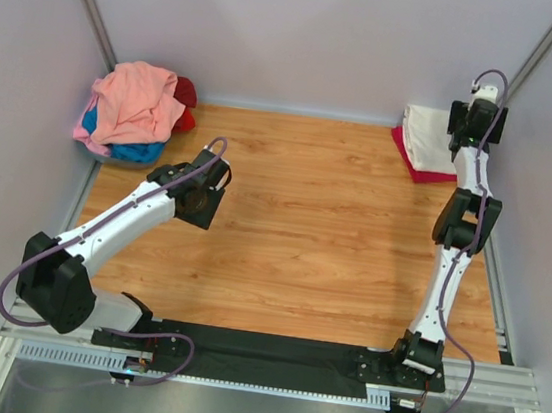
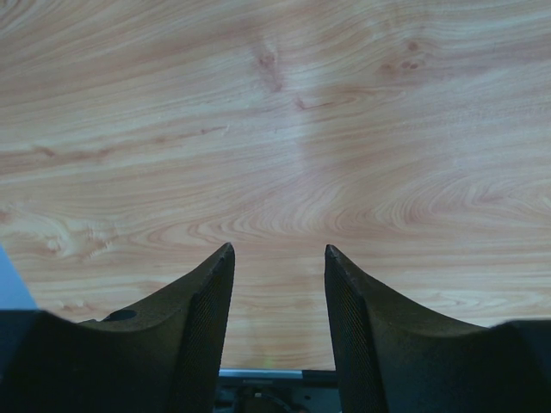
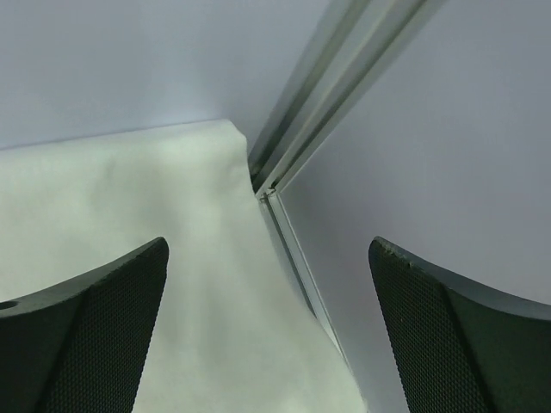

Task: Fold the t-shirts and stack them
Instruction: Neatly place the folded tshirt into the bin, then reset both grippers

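Observation:
A loose pile lies at the back left corner: the salmon-pink t-shirt (image 1: 133, 98) on top, the blue t-shirt (image 1: 127, 150) under it, the red t-shirt (image 1: 185, 105) behind. At the back right, the folded cream-white t-shirt (image 1: 428, 135) lies on the folded magenta t-shirt (image 1: 405, 154). My left gripper (image 1: 198, 189) is open and empty above bare wood (image 2: 280, 254), a little right of the pile. My right gripper (image 1: 478, 121) is open and empty (image 3: 269, 245) over the right edge of the cream-white t-shirt (image 3: 129, 206).
The wooden table (image 1: 323, 233) is walled by pale panels on three sides. A metal frame post (image 3: 327, 77) stands in the back right corner beside the folded stack. A black rail (image 1: 278, 353) runs along the near edge between the arm bases.

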